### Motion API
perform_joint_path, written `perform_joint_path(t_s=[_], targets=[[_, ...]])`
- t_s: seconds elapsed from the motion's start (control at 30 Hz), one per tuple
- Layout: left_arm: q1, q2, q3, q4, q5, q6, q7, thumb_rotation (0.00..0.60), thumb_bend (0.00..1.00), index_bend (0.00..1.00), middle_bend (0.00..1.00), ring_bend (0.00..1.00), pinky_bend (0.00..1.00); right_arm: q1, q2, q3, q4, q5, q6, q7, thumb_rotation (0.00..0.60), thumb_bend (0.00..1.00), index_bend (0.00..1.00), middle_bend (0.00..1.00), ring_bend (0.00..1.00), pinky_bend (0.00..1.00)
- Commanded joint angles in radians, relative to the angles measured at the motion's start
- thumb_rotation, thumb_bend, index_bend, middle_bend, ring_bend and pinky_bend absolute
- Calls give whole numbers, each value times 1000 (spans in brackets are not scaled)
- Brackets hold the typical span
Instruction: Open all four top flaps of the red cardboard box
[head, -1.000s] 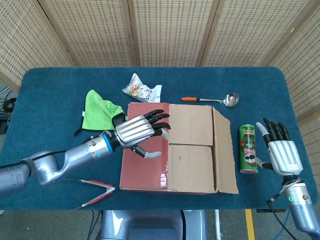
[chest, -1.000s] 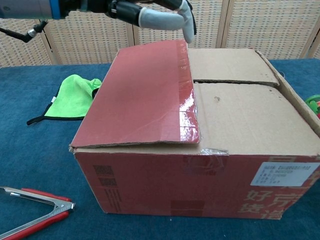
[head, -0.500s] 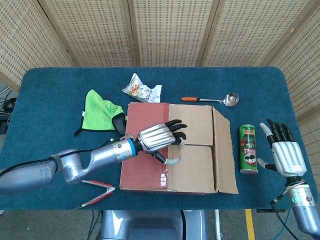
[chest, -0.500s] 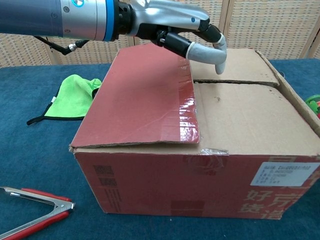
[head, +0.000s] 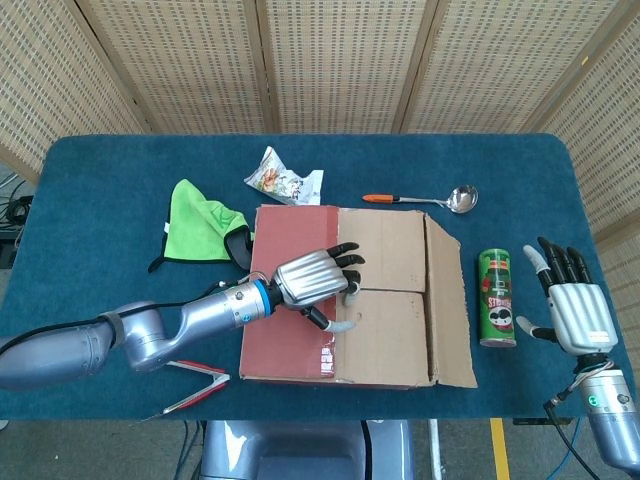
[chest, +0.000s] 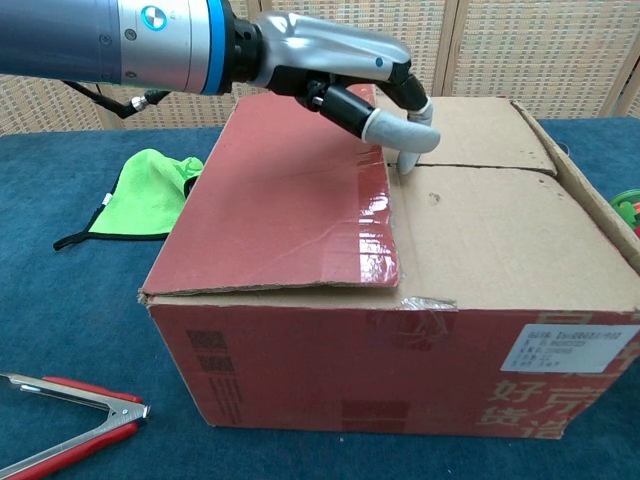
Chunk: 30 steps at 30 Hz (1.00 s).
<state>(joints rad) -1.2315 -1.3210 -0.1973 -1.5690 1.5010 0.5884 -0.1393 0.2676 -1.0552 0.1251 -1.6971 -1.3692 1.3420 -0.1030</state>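
The red corrugated cardboard box (head: 345, 295) sits near the middle of the dark blue felt-covered worktop (head: 100, 190), towards its front edge. Its top is a patchwork: a glossy red flap (chest: 285, 195) lies flat over the left part, edged with shiny clear tape, and two plain brown flaps (head: 385, 300) meet at a thin seam to the right of it. A fourth brown flap (head: 450, 305) slopes outward along the right edge (it looks partly raised).

The left robot hand (head: 315, 277), silver-backed with black fingers and pale grey tips, reaches over the box with fingers curled downward. In the chest view one fingertip (chest: 408, 158) presses at the seam just beside the red flap's taped edge; the hand grasps nothing.

The right robot hand (head: 575, 310) hovers at the worktop's right end, released, its fingers apart and pointing away from the robot, holding nothing.

Just beside it lies a green cylindrical snack can (head: 496, 298), on its side. Behind the box lie a steel ladle with an orange handle (head: 425, 199) and a crinkled printed snack packet (head: 283, 178). A soft lime-green cloth with black trim (head: 198, 222) is crumpled to the left, and red-handled metal tongs (head: 190, 385) lie open at the front left.
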Motion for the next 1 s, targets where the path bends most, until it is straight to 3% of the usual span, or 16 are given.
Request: perform_joint_path(t_s=[0.03, 0.6, 1.0], targets=[[-1, 5, 3, -6, -12, -2, 15, 112, 320, 485, 373, 136, 0, -1, 0, 0, 2, -1, -1, 3, 600, 156, 0, 0, 0, 0], [18, 87, 4, -62, -40, 31, 62, 108, 317, 504, 399, 158, 0, -3, -4, 11, 6, 0, -4, 31, 600, 156, 0, 0, 0, 0], [60, 215, -3, -139, -30, 83, 51, 103, 305, 504, 400, 162, 0, 7, -8, 20, 2, -1, -16, 30, 600, 156, 0, 0, 0, 0]])
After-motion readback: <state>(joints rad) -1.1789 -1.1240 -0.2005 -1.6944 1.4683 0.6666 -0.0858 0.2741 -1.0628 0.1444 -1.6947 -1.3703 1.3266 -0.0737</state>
